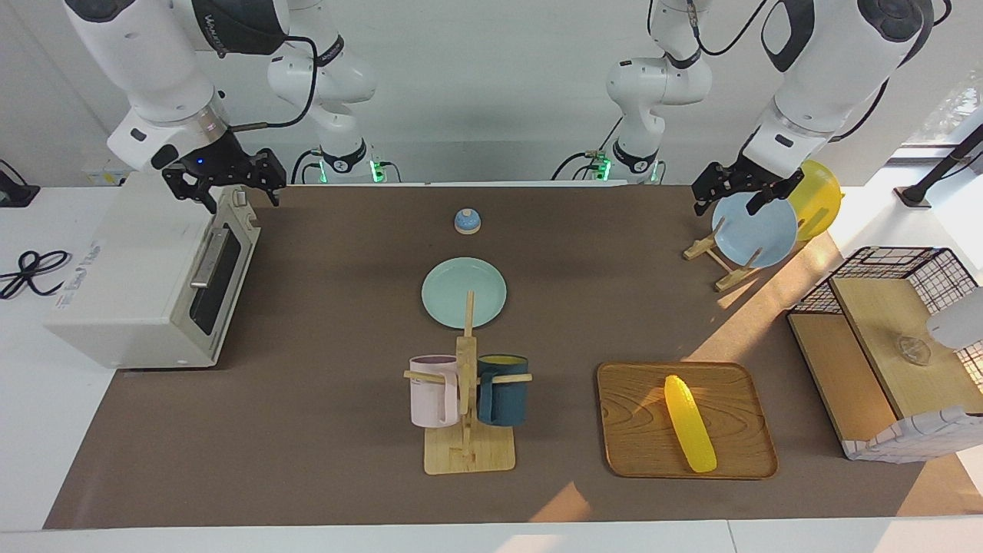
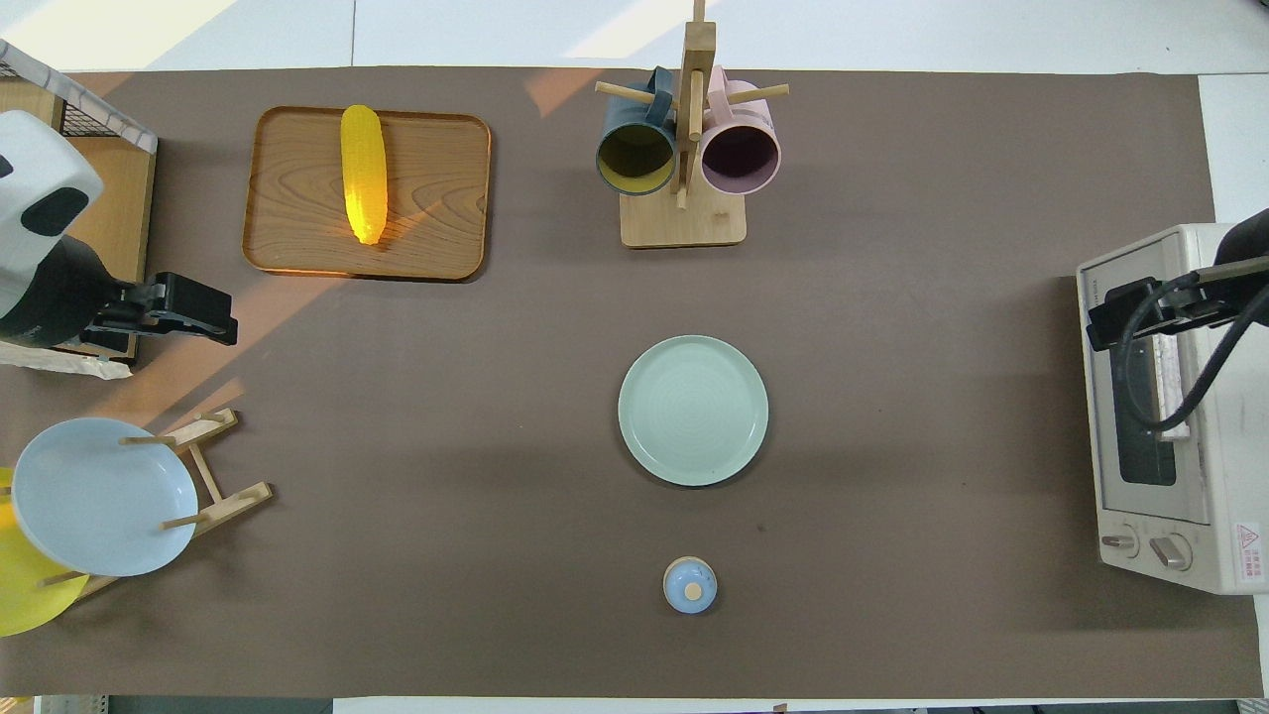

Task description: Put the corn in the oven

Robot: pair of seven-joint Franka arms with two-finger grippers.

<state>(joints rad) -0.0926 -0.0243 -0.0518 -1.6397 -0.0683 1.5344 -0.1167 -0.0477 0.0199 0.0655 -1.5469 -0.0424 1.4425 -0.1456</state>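
Observation:
The corn (image 1: 689,422) is a smooth yellow cob lying on a wooden tray (image 1: 737,461), farther from the robots, toward the left arm's end of the table; it also shows in the overhead view (image 2: 363,174). The off-white oven (image 1: 138,284) stands at the right arm's end with its dark glass door shut; it also shows in the overhead view (image 2: 1219,416). My right gripper (image 1: 239,200) hangs open and empty over the oven's top edge above the door. My left gripper (image 1: 728,206) hangs open and empty over the table between the plate rack and the tray, well away from the corn.
A mug stand (image 1: 467,453) with a pink and a dark blue mug stands mid-table beside the tray. A green plate (image 1: 464,292) and a small blue bell (image 1: 467,221) lie nearer the robots. A rack holds a blue plate (image 1: 756,229) and a yellow plate. A wire basket (image 1: 891,261) stands at the left arm's end.

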